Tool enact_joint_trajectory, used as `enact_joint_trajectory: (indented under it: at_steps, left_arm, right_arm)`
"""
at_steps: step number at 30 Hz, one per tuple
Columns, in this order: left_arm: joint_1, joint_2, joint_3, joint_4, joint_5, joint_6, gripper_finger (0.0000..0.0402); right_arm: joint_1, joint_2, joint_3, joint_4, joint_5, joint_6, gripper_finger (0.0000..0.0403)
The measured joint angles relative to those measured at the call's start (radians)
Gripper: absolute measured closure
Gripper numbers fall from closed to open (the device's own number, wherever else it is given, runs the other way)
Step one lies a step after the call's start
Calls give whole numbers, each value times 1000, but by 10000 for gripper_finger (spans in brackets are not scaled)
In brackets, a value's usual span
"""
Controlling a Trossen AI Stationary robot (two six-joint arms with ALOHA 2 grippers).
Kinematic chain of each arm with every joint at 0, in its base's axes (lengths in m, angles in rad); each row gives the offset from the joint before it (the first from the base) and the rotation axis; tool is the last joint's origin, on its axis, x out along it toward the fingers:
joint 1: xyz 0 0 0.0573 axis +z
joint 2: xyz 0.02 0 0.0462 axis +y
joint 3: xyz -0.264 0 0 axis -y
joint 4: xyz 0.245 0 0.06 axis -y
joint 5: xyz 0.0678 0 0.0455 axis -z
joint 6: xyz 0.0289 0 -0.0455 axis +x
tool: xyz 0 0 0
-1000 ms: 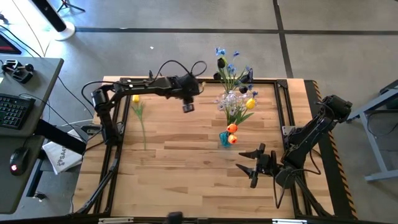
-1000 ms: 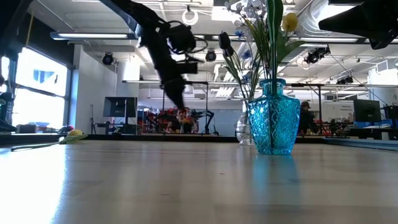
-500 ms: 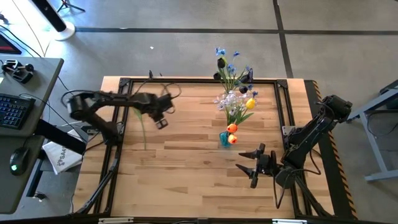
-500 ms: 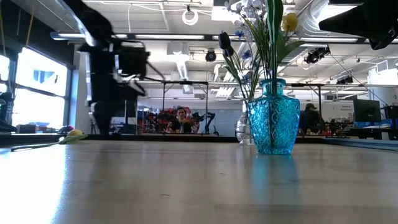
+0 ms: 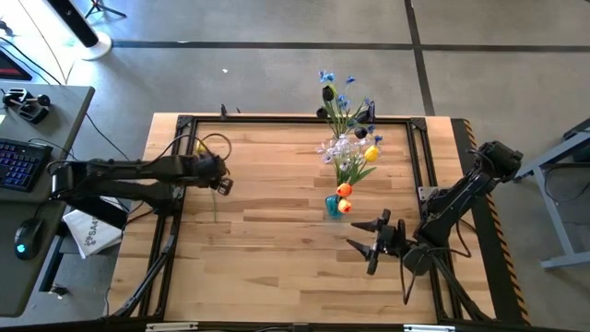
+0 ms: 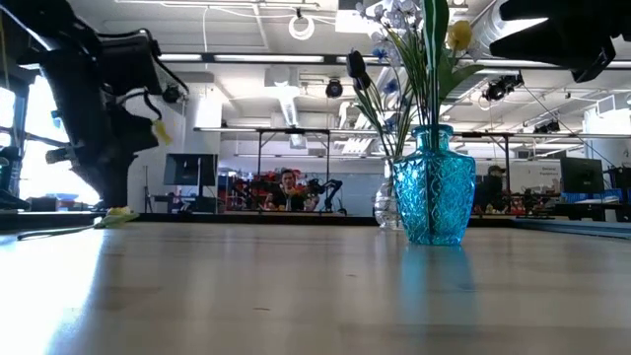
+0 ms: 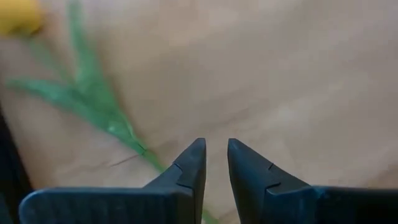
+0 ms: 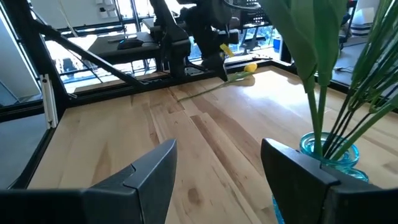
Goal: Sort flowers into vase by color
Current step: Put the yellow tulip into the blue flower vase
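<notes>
- my left gripper [image 7: 214, 163] has its two dark, wedge-shaped fingers [image 7: 186, 171] drawn close, a narrow gap left between the tips and nothing pinched there; they have been narrowing over the last second.
- just beside those tips lies the thin green stem of the yellow-headed artificial flower [image 7: 93, 102], flat on the pale wooden table [image 5: 277, 240]; the stem runs under the left finger and comes out in the gap between the two.
- a second ago this arm reached over the far middle of the table near the vases; since then it has swung back to the table's left side, low over the lone flower [image 5: 207, 171]. i judge this is the approach to the next pick, with the grasp not yet made.
- the stem looks wiry with soft flat leaves; the head is a small rounded bud.
- further out stand the blue patterned glass vase [image 6: 434, 192] with yellow and orange heads, and a clear glass vase [image 5: 339, 148] behind it with pale and blue blooms.
- my right gripper [image 8: 217, 171] waits with broad fingers spread wide, empty, at the near right, unmoved.
</notes>
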State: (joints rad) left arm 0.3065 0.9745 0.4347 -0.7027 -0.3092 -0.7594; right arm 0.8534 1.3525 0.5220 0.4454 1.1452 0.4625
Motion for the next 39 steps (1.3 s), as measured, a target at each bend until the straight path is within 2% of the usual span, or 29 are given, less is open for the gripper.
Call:
enact_joint_trajectory:
  at_steps: [3,13,18,24,28,31,36,39]
  left_arm:
    - [-3,-30,-37,15,-62,-215,350]
    - [-3,-30,-132,-1,-77,-390,303]
    - [-3,-30,-150,27,-83,-379,299]
    - [-50,-27,-155,92,-58,-304,346]
    - [-125,-9,-154,233,48,-254,391]
    - [-203,25,-154,400,92,-210,396]
    - [-347,106,-154,724,101,-149,400]
    - [-416,131,-154,866,74,-119,401]
  right_arm:
    - [-11,0,0,-1,-18,0,171]
    - [-17,0,0,-9,-20,0,171]
    - [-17,0,0,-9,-20,0,171]
    - [-17,0,0,-9,-20,0,171]
    - [-18,0,0,-9,-19,0,171]
    - [-18,0,0,-9,-19,0,171]
    - [-18,0,0,-9,-26,8,171]
    - [-28,0,0,-8,-99,8,171]
